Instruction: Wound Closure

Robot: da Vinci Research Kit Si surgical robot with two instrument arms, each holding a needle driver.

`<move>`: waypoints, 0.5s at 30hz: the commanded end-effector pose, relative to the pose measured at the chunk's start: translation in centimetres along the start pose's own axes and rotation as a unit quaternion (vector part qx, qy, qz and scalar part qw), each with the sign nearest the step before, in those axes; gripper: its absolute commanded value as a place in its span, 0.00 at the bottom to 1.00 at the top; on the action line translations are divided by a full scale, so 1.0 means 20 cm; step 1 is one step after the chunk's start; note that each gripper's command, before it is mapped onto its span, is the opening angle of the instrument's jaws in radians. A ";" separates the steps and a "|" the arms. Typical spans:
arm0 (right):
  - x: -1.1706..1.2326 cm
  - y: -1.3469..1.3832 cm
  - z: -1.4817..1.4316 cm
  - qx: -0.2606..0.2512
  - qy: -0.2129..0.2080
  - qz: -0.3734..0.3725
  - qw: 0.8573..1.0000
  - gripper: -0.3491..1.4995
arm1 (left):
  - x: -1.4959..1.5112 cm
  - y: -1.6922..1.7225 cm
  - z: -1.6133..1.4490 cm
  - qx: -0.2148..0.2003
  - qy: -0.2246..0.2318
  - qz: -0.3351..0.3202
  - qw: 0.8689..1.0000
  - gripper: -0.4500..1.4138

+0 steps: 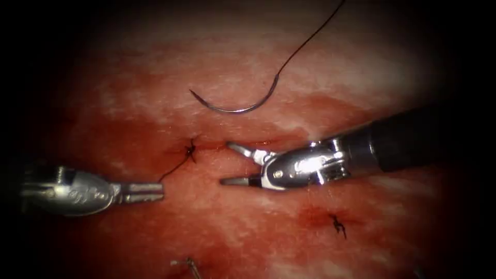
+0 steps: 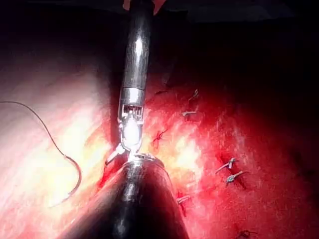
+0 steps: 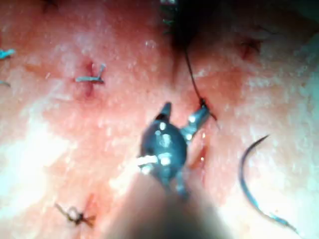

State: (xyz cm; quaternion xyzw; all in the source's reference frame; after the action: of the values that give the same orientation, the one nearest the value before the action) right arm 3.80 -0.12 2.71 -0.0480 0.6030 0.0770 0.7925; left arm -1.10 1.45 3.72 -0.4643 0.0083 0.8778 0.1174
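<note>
Centrally needle (image 1: 235, 106) free on red-wet tissue (image 1: 361, 67), R hand (image 1: 232, 165) spread empty, L hand (image 1: 155, 192) clenching thread (image 1: 173, 169)

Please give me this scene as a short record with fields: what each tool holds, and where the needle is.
left end effector: shut on the thread tail from the knot
right end effector: open, holds nothing, right of the knot
needle: lies free on the tissue, not in it, above the cut
thread: runs from the needle's end

Dark tied stitch (image 1: 338, 225): below the right tool (image 1: 226, 163), back from its tips. Pale cut thread ends (image 1: 189, 264): below the left tool (image 1: 160, 192).
</note>
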 end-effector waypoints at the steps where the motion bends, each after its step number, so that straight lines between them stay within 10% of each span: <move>1: -0.002 -0.005 0.010 -0.008 0.000 0.002 1.000 0.98 | -0.001 0.002 0.005 0.001 -0.002 -0.001 1.000 0.00; 15: 0.008 -0.016 0.042 -0.002 0.008 -0.099 0.995 0.94 | 0.002 0.000 0.007 0.001 -0.003 -0.004 1.000 0.00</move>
State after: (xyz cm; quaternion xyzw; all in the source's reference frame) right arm 4.64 -0.26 2.76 -0.1119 0.5997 -0.0013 0.7924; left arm -1.18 1.50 3.71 -0.4627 0.0079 0.8781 0.1213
